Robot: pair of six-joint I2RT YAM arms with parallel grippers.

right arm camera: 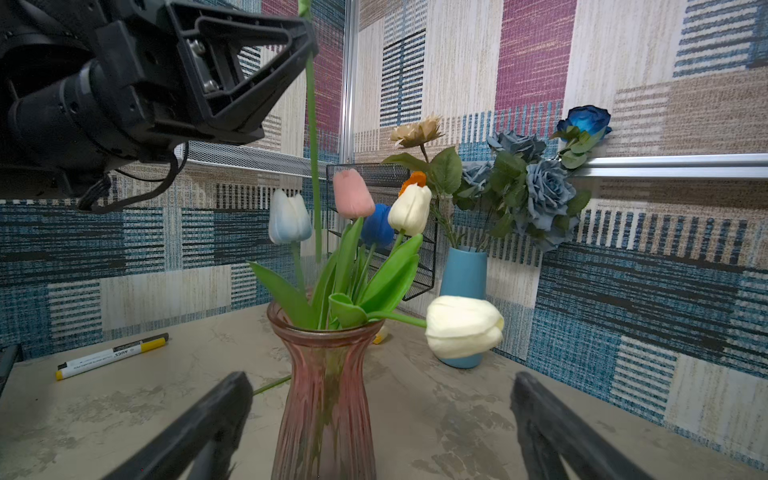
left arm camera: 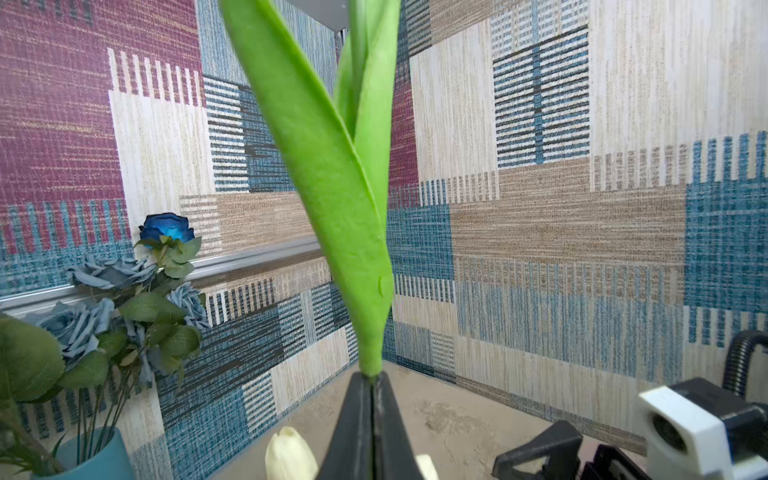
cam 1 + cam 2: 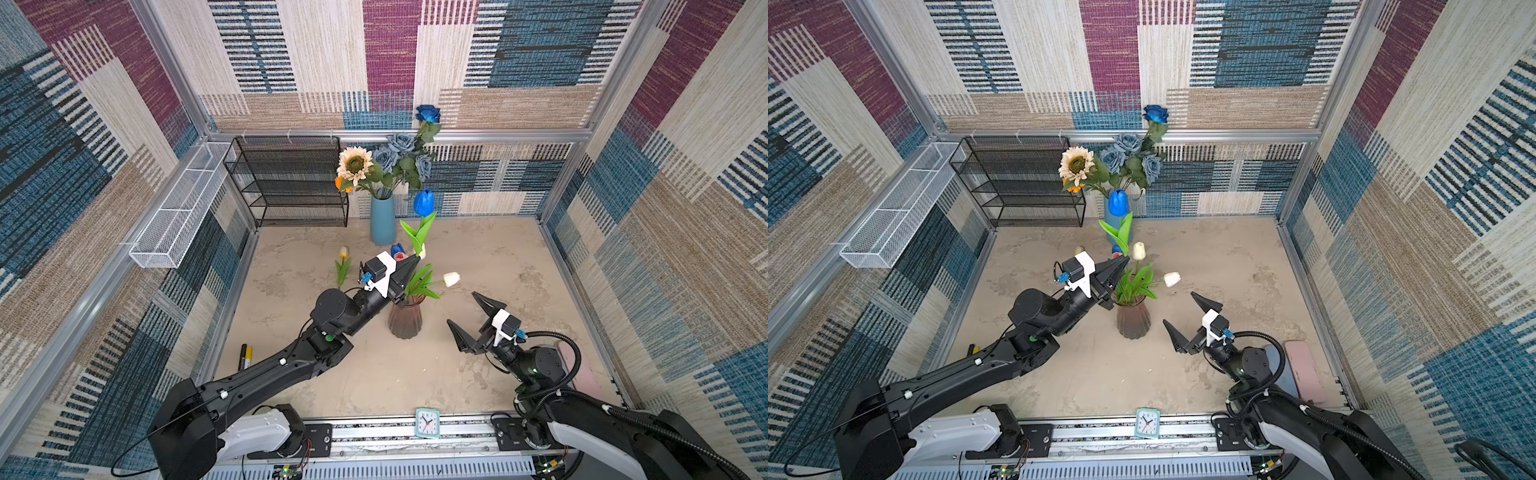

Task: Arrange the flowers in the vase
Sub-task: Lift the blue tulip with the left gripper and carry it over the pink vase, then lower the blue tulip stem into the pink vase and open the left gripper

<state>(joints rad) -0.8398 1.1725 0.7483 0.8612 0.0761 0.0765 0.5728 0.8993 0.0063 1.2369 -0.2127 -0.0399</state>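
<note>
Noted blue vase (image 3: pixel 383 220) of roses (image 3: pixel 401 143) and mesh rack (image 3: pixel 291 183) behind pink vase (image 3: pixel 405 320), yellow tulip (image 3: pixel 343 266) lying on worktop (image 3: pixel 498 374) near it, tulips (image 1: pixel 411 210) already crowding its mouth; left gripper (image 3: pixel 417 261) clamped on blue tulip (image 3: pixel 424 202) stem above it, bloom up; right gripper (image 3: pixel 461 308) spread wide, empty, beside it.

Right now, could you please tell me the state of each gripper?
Left gripper: closed on the green stem of the deep-blue artificial tulip.
Right gripper: open, holding nothing.
</note>
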